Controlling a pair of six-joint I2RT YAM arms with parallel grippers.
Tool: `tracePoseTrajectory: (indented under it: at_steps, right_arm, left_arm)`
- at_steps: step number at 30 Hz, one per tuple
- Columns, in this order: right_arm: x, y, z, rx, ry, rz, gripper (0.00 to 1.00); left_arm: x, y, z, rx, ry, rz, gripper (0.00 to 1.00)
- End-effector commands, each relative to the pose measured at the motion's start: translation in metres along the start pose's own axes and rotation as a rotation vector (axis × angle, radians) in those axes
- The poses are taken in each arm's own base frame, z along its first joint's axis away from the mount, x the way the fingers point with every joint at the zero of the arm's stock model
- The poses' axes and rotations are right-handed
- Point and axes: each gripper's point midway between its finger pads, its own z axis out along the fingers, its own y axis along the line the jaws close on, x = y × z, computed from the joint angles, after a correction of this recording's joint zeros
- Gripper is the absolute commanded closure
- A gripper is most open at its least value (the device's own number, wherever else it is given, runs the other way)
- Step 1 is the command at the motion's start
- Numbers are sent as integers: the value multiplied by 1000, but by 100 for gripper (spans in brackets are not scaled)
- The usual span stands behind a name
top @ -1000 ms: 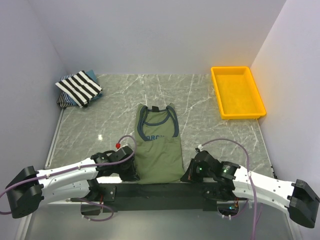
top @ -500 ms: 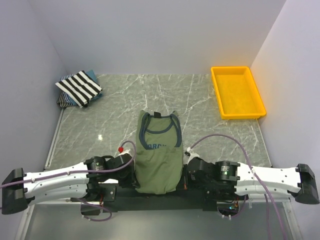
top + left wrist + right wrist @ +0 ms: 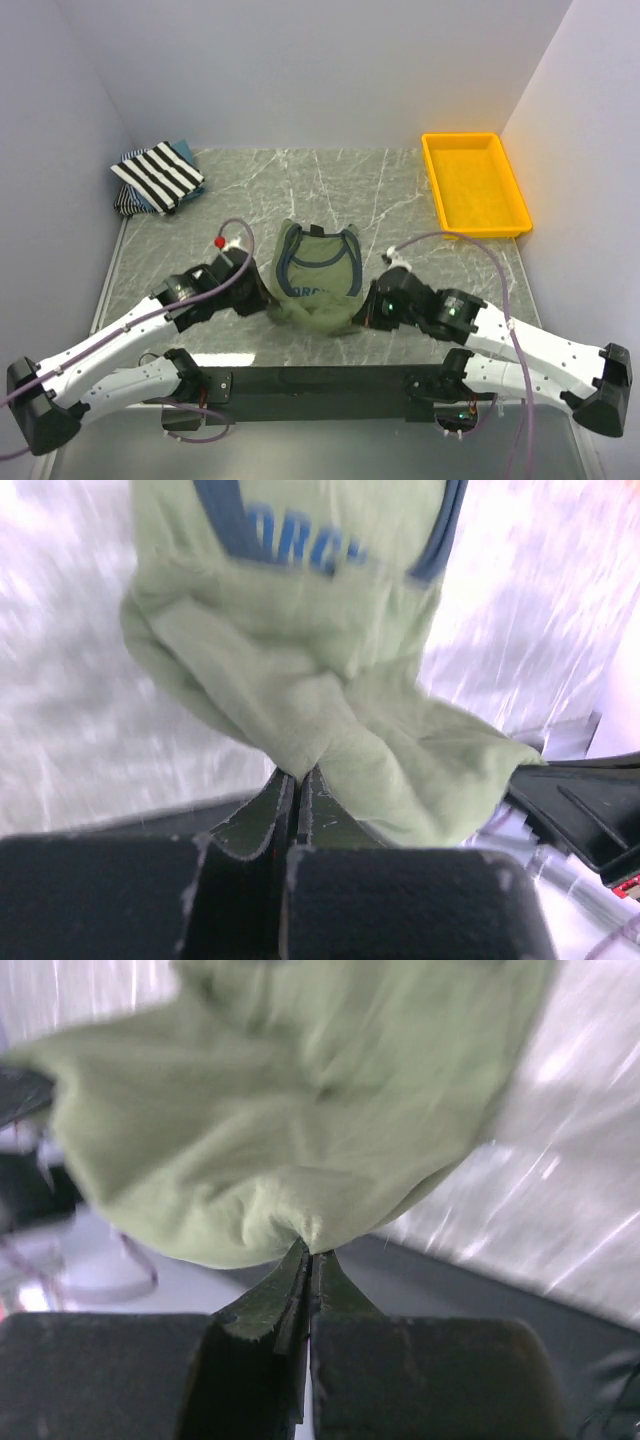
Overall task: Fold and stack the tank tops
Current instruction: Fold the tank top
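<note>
The olive-green tank top [image 3: 317, 278] with navy trim and a chest print lies mid-table, its bottom hem lifted and bunched toward the neck. My left gripper [image 3: 266, 302] is shut on the hem's left corner; it also shows in the left wrist view [image 3: 298, 776], pinching green cloth [image 3: 300, 650]. My right gripper [image 3: 366, 308] is shut on the hem's right corner, seen pinching cloth [image 3: 290, 1110] in the right wrist view [image 3: 309, 1251]. The black-and-white striped tank top [image 3: 160, 172] lies folded on a bluish one [image 3: 183, 150] at the far left corner.
A yellow plastic tray [image 3: 474, 183] stands at the far right of the marble table [image 3: 400, 200]. The walls close in at the left, back and right. The black arm base bar [image 3: 320, 382] runs along the near edge.
Both grippers have lifted the tank top's bottom hem from the near edge and carried it away from the bases toward the neck. The shirt now looks shorter and bunched.
</note>
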Motion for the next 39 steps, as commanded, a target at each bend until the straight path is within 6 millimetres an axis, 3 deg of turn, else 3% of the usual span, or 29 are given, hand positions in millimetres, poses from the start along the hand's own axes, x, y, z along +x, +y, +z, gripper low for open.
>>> tracePoseTrajectory:
  at_steps: [1,9,16,17,21,28,39]
  right_arm:
    - [-53,13,-3,-15,-135,-75,100]
    - [-143,29,15,7,-286,-100,100]
    - [-199,32,33,29,-342,-100,100]
    - [-204,33,38,30,-332,-98,100]
    - [-225,26,49,44,-335,-84,100]
    - [-255,2,87,90,-316,-37,100]
    - [-291,-38,120,128,-311,52,100]
  left_arm:
    - [-63,-23,-6,70,-155,82,100]
    - [-135,-59,22,122,-281,61,100]
    - [-191,-86,34,179,-381,8,100]
    - [-199,-92,33,192,-394,6,100]
    - [-223,-92,59,186,-401,-11,100]
    - [-249,-88,106,182,-368,-32,100]
    - [-285,-90,170,202,-312,-44,100]
